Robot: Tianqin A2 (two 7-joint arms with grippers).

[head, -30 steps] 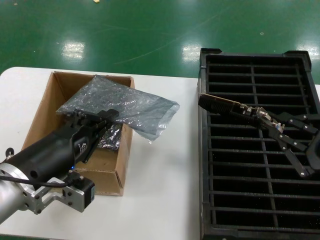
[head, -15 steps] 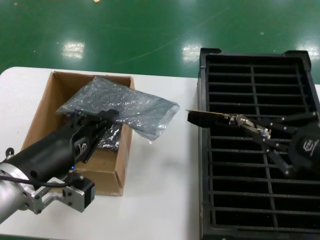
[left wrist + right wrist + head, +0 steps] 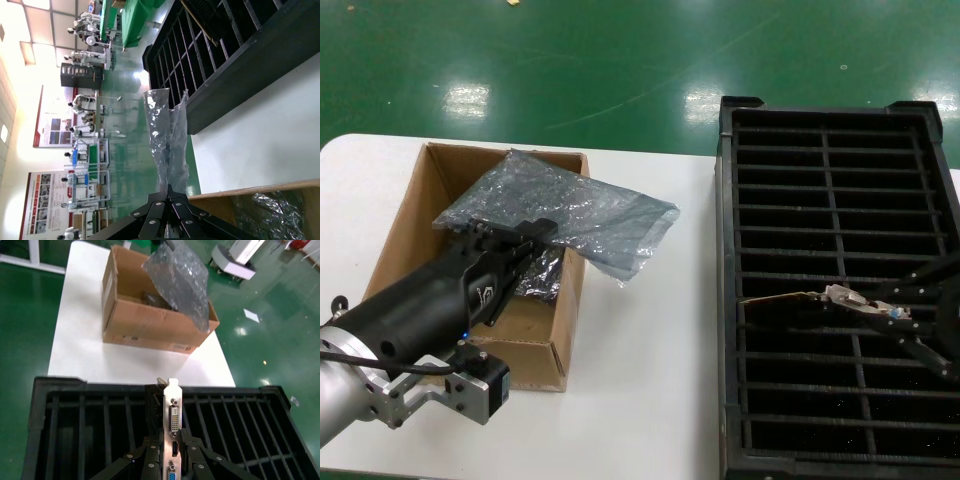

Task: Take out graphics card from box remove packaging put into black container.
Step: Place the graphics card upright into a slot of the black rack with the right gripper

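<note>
While low, right gripper (card-clamped)

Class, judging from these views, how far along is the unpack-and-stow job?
Done: the graphics card is out of the box and its packaging, which the left gripper holds. In hand: the right gripper holds the card edge-on over the black container. Left: seat and release it.

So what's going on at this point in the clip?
The right gripper is shut on the graphics card, holding it by its bracket end, on edge and low over the slots of the black container. The left gripper is shut on the packaging, the emptied bag draped over the box and its right wall.
</note>
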